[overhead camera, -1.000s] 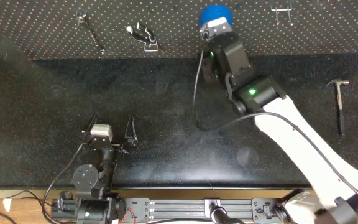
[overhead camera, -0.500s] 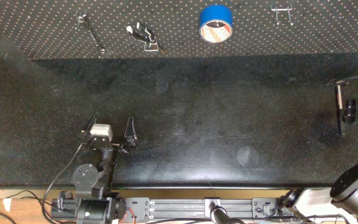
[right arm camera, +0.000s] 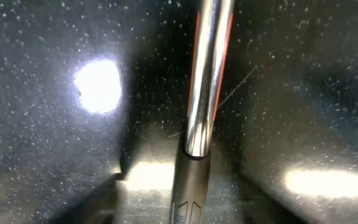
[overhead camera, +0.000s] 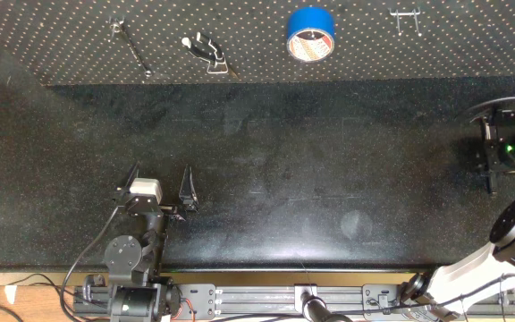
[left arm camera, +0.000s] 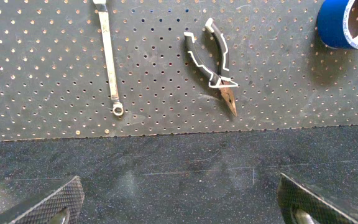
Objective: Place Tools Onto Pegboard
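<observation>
A chrome-shafted hammer (overhead camera: 491,182) lies on the black table at the far right, head toward the pegboard (overhead camera: 52,45). My right gripper (overhead camera: 506,148) hovers low over it. In the right wrist view the shaft and dark handle (right arm camera: 205,81) run up the middle, and my right gripper (right arm camera: 188,186) is open with a dark finger on each side of the handle. A wrench (left arm camera: 107,56), pliers (left arm camera: 210,59) and a blue tape roll (overhead camera: 311,34) hang on the pegboard. My left gripper (overhead camera: 160,182) rests open near the front left, holding nothing.
An empty metal hook (overhead camera: 405,18) sticks out of the pegboard at the upper right, between the tape roll and the hammer's side. The wide black table surface (overhead camera: 266,161) lies between the two arms.
My right arm has left the blue tape hanging on the pegboard and swung to the far right, coming down over the hammer. The left arm has stayed still.
</observation>
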`<state>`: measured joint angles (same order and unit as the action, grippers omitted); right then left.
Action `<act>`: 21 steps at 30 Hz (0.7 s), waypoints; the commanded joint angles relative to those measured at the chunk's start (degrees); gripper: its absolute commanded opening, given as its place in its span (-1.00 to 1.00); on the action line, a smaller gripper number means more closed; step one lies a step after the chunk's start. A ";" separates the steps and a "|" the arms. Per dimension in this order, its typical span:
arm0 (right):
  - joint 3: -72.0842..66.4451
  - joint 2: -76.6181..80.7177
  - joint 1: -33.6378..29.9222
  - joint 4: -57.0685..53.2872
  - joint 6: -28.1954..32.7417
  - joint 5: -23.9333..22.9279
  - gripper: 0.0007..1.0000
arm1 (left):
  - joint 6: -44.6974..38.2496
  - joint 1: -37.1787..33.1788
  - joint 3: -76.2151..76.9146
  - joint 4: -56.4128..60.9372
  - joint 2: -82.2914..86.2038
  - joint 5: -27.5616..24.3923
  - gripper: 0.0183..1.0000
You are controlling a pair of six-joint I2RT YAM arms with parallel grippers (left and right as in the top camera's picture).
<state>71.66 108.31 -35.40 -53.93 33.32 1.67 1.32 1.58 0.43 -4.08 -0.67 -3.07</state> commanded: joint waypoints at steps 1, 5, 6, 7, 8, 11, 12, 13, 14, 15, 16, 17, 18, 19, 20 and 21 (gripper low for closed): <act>-2.34 1.05 0.24 0.07 -0.04 -4.74 -0.85 | -0.33 -0.07 -0.11 -0.44 0.46 -0.17 0.99; -4.92 -5.20 0.50 8.48 -12.35 -2.69 -0.85 | -0.33 -0.07 -0.11 -0.44 0.46 -0.17 0.99; -4.92 -10.86 0.68 9.86 -12.35 3.67 -0.85 | -0.33 -0.07 -0.11 -0.44 0.46 -0.17 0.99; -4.90 -18.47 1.07 11.26 -14.60 9.73 -0.85 | -0.33 -0.07 -0.11 -0.44 0.46 -0.17 0.99; -4.90 -25.35 2.29 12.52 -20.59 11.30 -0.85 | -0.33 -0.07 -0.11 -0.44 0.46 -0.17 0.99; -4.90 -38.93 12.96 16.90 -31.54 11.28 -0.85 | -0.33 -0.07 -0.11 -0.44 0.46 -0.17 0.99; -4.90 -41.20 19.87 21.20 -33.16 11.26 -0.85 | -0.33 -0.07 -0.11 -0.44 0.46 -0.17 0.99; -4.90 -41.33 23.74 23.41 -33.77 11.23 -0.85 | -0.33 -0.07 -0.11 -0.44 0.46 -0.17 0.99; -4.90 -40.81 26.75 24.39 -33.75 11.21 -0.84 | -0.33 -0.07 -0.11 -0.44 0.46 -0.17 0.99; -4.90 -39.85 28.72 24.65 -33.77 11.21 -0.85 | -0.33 -0.07 -0.11 -0.44 0.46 -0.17 1.00; -4.90 -38.66 29.86 24.70 -33.77 11.21 -0.85 | -0.33 -0.07 -0.11 -0.44 0.46 -0.17 0.99; -4.90 -37.07 30.99 24.72 -33.70 10.99 -0.85 | -0.33 -0.07 -0.11 -0.44 0.46 -0.17 0.99; -4.90 -35.45 32.20 24.92 -33.57 10.80 -0.85 | -0.33 -0.07 -0.11 -0.44 0.46 -0.17 0.99; -4.90 -34.80 33.03 24.90 -33.44 10.75 -0.85 | -0.33 -0.07 -0.11 -0.44 0.46 -0.17 0.99; -4.90 -34.49 33.38 24.92 -33.44 10.78 -0.85 | -0.33 -0.07 -0.11 -0.44 0.46 -0.17 0.99; -4.90 -34.05 33.53 24.90 -33.29 10.82 -0.85 | -0.33 -0.07 -0.11 -0.44 0.46 -0.17 0.99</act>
<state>66.41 74.17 -2.24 -29.54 0.67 12.58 1.32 1.58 0.45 -4.12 -0.67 -3.07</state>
